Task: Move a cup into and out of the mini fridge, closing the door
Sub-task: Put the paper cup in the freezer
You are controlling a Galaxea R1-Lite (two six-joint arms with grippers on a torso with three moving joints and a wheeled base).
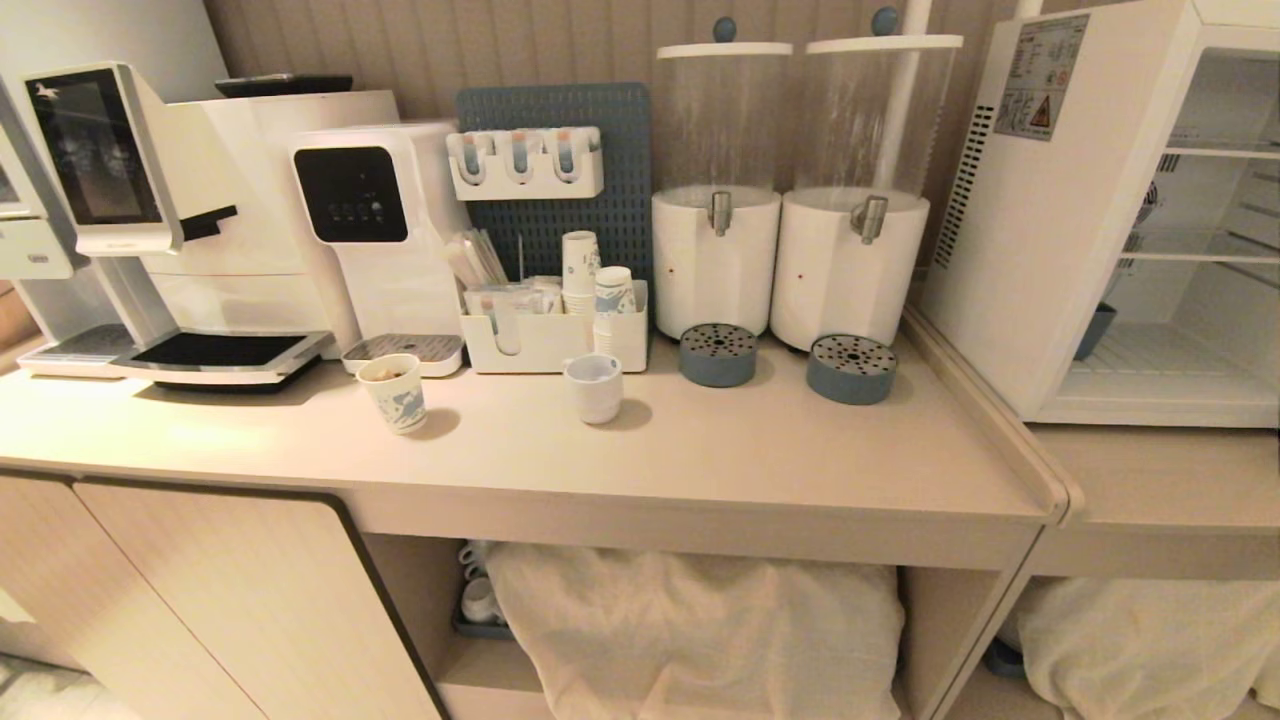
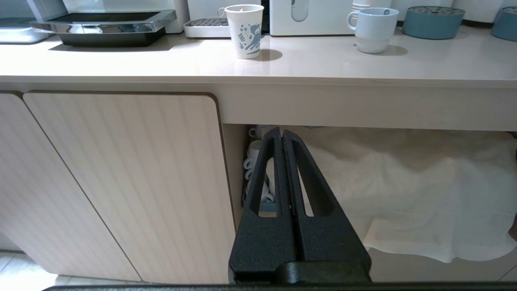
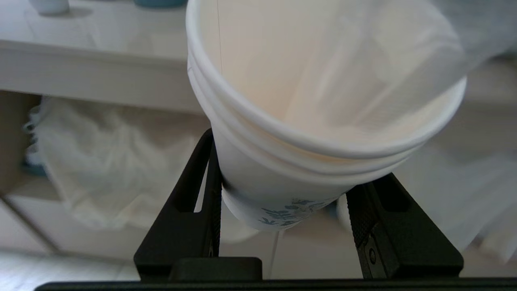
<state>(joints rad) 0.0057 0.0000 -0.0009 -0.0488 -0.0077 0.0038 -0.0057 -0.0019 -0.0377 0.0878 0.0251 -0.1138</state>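
Fingers (image 3: 210, 194) of the right gripper (image 3: 282, 202) clasp the cup (image 3: 307, 121) by its lower wall, below the countertop (image 3: 101, 68); light, crushable paper, so grip gently. Left gripper (image 2: 282, 137) clenched, empty

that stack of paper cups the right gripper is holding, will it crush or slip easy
Probably light: the cup looks to have just thin plastic film inside. Its thin paper wall may dent, though several nested rims likely stiffen it. The right gripper holds only its narrow lower part, so it could tilt.
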